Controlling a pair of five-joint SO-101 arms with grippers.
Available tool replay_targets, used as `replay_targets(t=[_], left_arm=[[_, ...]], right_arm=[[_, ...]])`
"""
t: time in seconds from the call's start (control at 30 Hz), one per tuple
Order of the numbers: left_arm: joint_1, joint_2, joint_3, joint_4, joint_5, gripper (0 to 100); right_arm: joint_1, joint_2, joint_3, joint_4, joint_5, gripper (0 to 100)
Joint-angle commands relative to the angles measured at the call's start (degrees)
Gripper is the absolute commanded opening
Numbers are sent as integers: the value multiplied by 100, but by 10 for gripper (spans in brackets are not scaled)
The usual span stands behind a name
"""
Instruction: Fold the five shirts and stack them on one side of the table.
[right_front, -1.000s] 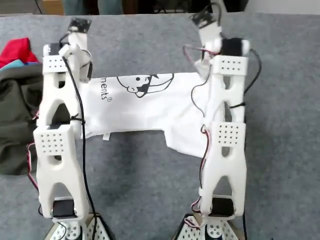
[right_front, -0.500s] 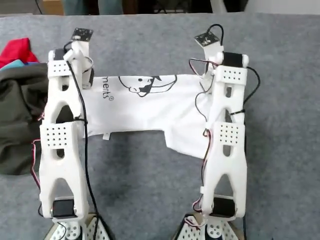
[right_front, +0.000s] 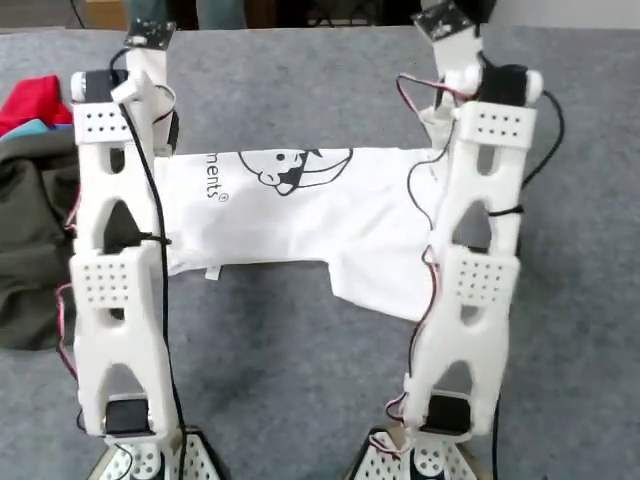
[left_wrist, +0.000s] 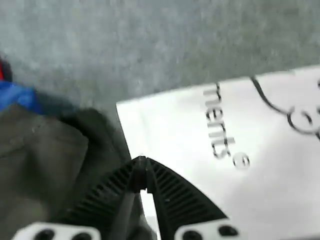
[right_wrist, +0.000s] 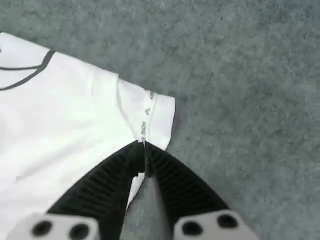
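Note:
A white shirt (right_front: 290, 215) with a black cartoon print lies folded flat on the grey table, between my two arms. My left gripper (left_wrist: 141, 163) hangs shut above the shirt's (left_wrist: 225, 150) left edge, close to its far corner, with nothing seen between the fingers. My right gripper (right_wrist: 142, 146) is also shut, and it hovers over the collar at the shirt's far right corner. In the high view both arms stretch along the shirt's two sides, and a sleeve (right_front: 385, 285) sticks out at the near right.
At the table's left edge lies a heap of clothes: a dark green garment (right_front: 30, 250) (left_wrist: 45, 160), a red one (right_front: 30, 100) and a bit of blue (left_wrist: 20, 95). Grey table (right_front: 560, 250) spreads out to the right of the shirt.
Both grippers have risen from the shirt's far edge and shifted toward the far side. The right arm has swung to the right. The shirt stays flat in place.

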Motion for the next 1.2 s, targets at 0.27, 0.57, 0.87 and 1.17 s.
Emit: replay_targets(t=[0.27, 0.57, 0.87, 1.17], left_arm=[[101, -3235, 6738, -2760, 79, 29], [-110, -3279, 7785, -3288, 35, 29], [-268, -3297, 7108, -2602, -475, 29], [-66, -3095, 4602, -1908, -404, 29]], right_arm=[[132, -2018, 4611, -1231, 0, 15], [589, -1437, 6545, -3358, 44, 15], [615, -1393, 5824, -2435, 70, 15], [580, -1938, 4382, -1029, 281, 15]])
